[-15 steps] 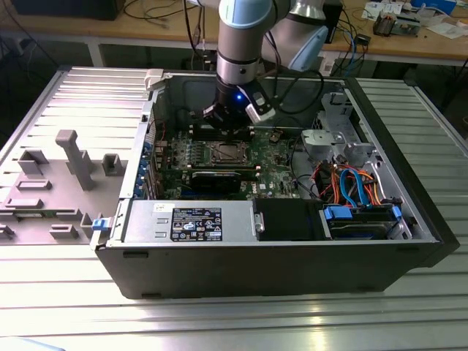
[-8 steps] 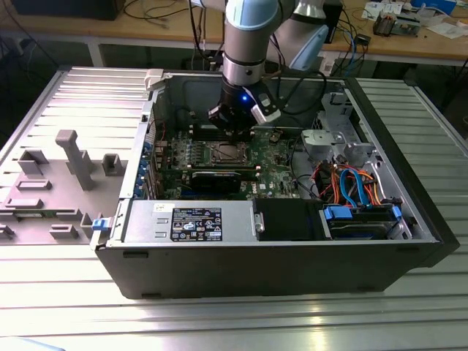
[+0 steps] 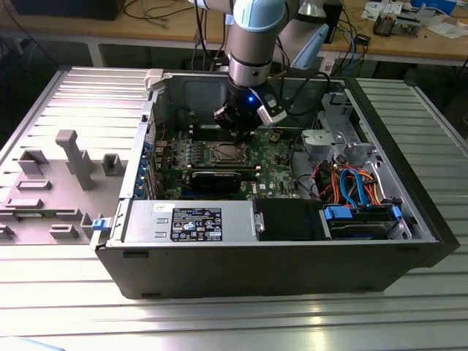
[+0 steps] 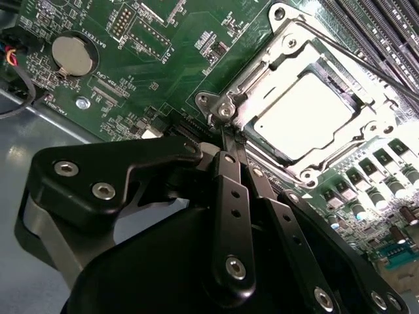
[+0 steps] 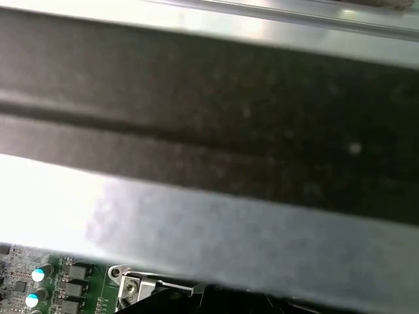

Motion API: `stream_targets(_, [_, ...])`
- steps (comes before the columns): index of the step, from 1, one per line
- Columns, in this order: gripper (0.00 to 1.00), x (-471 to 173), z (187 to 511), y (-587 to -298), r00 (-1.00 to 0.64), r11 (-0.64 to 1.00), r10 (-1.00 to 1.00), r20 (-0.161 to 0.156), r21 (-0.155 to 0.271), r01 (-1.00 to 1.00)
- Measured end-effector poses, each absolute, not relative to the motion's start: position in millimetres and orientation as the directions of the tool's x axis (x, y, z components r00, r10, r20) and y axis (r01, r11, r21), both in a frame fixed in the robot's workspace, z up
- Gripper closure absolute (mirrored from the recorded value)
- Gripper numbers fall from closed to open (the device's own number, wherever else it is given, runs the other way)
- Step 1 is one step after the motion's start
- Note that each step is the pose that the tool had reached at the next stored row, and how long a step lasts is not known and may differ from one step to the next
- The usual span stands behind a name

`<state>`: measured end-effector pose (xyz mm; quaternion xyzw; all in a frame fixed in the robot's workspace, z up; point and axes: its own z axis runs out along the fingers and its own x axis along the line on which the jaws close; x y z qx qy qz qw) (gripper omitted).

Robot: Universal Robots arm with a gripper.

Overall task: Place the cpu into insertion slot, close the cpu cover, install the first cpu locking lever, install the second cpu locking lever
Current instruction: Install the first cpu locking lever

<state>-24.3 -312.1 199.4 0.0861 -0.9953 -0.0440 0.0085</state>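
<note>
A metal table (image 3: 409, 322) with long ribs carries everything. On it lies an open computer case (image 3: 278, 256), near the middle and on its side, so the inside faces up. At the exterior view's left of the case, a grey plastic fixture (image 3: 51, 183) rests on the table, just beside the case wall. It has one tall post (image 3: 73, 157) and several low blocks. Behind the table stands a wooden bench (image 3: 146, 33) with cables on it.
</note>
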Motion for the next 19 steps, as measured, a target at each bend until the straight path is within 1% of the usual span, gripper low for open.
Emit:
stream_targets(4, [0.89, -23.9, 203.2, -311.5, -0.985, 0.981, -0.173, 0.004, 0.09, -0.172])
stream_targets(7, [0.89, -24.7, 212.9, -311.8, -0.985, 0.981, -0.172, 0.005, 0.088, -0.171])
stream_targets(10, [0.89, -24.9, 214.8, -312.5, -0.985, 0.981, -0.172, 0.004, 0.088, -0.171])
stream_targets(19, [0.89, -24.8, 214.8, -320.2, -0.985, 0.985, -0.171, 0.016, 0.02, -0.171])
